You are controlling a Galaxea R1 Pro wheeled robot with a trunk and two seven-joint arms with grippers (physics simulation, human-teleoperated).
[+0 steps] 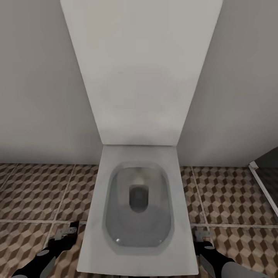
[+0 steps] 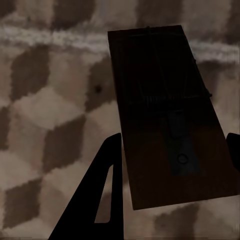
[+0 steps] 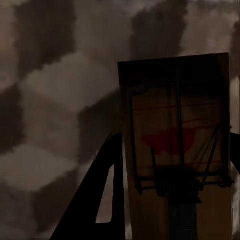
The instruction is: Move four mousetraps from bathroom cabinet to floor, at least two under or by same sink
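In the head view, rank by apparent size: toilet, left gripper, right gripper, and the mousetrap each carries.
1. toilet, by far the largest.
2. left gripper and right gripper: alike, so not ranked.
The mousetraps are too small here to rank.

A white toilet (image 1: pixel 139 216) is showing against a pale grey wall (image 1: pixel 38 77); the floor tiles (image 1: pixel 34 193) are wearing brown, beige and cream cubes; one dark brown mousetrap (image 2: pixel 167 125), another mousetrap (image 3: pixel 180 145) tan with a red mark
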